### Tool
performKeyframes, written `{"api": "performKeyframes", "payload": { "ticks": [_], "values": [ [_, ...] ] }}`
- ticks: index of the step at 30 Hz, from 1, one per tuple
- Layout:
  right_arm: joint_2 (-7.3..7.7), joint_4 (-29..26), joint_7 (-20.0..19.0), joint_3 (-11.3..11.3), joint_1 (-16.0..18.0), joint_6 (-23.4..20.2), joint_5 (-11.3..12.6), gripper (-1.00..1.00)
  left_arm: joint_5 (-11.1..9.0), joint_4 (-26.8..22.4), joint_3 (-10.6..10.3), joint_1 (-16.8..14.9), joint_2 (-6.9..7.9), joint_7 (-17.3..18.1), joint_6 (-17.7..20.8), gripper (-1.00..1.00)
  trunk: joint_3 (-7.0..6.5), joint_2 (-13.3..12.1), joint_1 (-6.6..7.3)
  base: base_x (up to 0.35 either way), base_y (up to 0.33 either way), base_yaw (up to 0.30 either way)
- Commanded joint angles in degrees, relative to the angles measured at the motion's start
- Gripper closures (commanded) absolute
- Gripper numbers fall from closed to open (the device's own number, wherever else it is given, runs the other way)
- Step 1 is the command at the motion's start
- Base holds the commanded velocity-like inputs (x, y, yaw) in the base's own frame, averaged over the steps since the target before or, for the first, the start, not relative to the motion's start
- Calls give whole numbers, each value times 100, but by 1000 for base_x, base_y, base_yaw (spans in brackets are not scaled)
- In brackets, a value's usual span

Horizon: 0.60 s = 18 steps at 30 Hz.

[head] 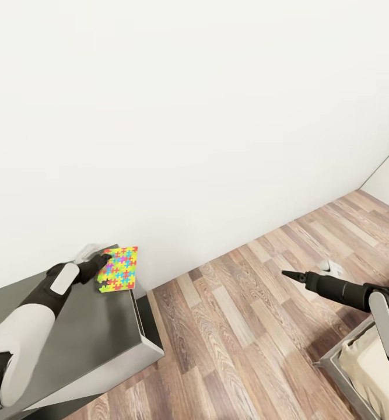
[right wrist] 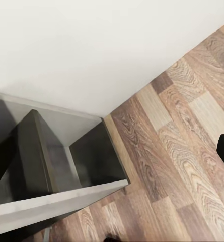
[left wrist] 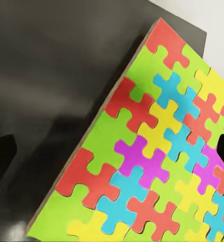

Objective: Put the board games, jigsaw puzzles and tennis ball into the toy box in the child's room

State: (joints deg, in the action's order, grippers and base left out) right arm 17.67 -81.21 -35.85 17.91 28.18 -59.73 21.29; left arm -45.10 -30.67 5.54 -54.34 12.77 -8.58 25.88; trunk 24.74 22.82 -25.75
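Left gripper (head: pixel 105 261) at bright jigsaw sheet (head: pixel 119 269), grip unclear. Lift flat. Grey table (head: pixel 95 326) at 7 o'clock.

Left arm (head: pixel 25 326) outstretched, right arm (head: pixel 357 291) forward

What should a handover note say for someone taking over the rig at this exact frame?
Left gripper: at the near edge of a jigsaw puzzle; whether it is closed on the sheet cannot be told.
Right gripper: out over the wood floor, looks open, holding nothing.
The puzzle sits at the far corner of the grey box-like surface beside the white wall; in the left wrist view it looks tilted up from the dark surface.
Done: nothing confirmed from these views.
Left: get this puzzle settled in the toy box, then the other puzzle, the ball and the three board games.
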Motion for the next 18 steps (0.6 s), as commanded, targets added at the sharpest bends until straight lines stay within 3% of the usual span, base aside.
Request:
{"api": "performKeyframes", "payload": {
  "ticks": [1,5,18],
  "values": [
    [0,2,-46,7,-6,-27,-32,-100,-63,-15,99,22,21,-22,38,-100,9,10,-3,0,0,0],
    [-2,9,-50,4,-32,-27,-30,-100,-66,-24,390,122,88,30,62,-100,9,10,-3,0,0,0],
    [-27,40,-48,2,-71,-27,-37,-100,-74,-350,962,443,378,240,213,-100,9,10,-3,0,0,0]
  ]
}}
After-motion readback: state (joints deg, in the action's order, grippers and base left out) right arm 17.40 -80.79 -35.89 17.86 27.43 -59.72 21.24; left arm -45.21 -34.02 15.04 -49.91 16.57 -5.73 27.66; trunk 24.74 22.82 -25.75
